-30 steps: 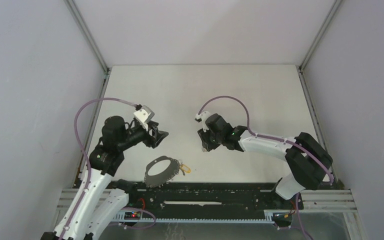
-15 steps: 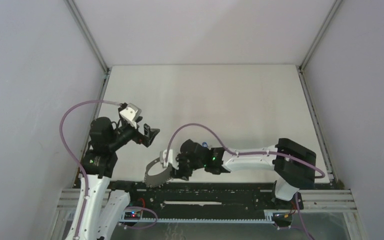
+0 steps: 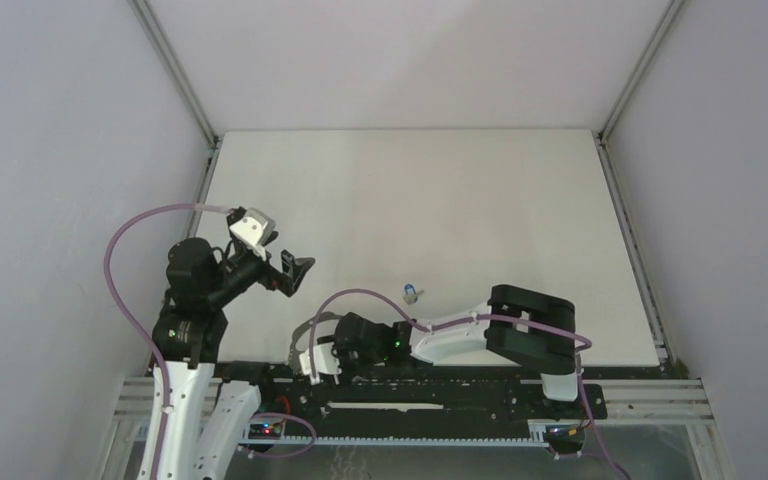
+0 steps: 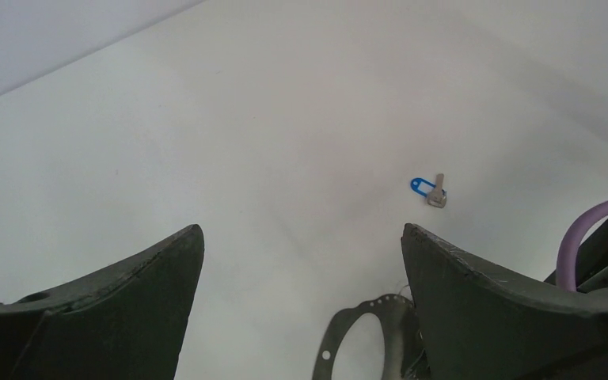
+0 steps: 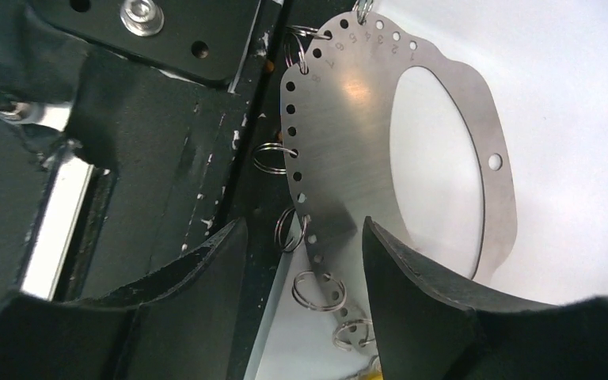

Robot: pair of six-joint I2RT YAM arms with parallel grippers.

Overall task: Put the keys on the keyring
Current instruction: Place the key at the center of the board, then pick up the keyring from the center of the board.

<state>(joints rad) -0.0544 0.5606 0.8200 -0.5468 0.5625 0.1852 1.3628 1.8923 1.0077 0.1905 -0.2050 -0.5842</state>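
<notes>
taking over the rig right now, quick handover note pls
Left gripper: open, empty, above the table.
Right gripper: open, over the looped edge of the keyring, not clamped on it.
The keyring lies flat at the table's near edge, beside the black rail.
Blue key: loose on the table, apart from the keyring.
Yellow key: not clearly in view, so check it.
Done: nothing confirmed.
Left: thread the blue key onto a loop, then verify the yellow one.

Keyring (image 5: 340, 119): tiny stamped digits beside holes along upper rim, too small to read reliably.
</notes>
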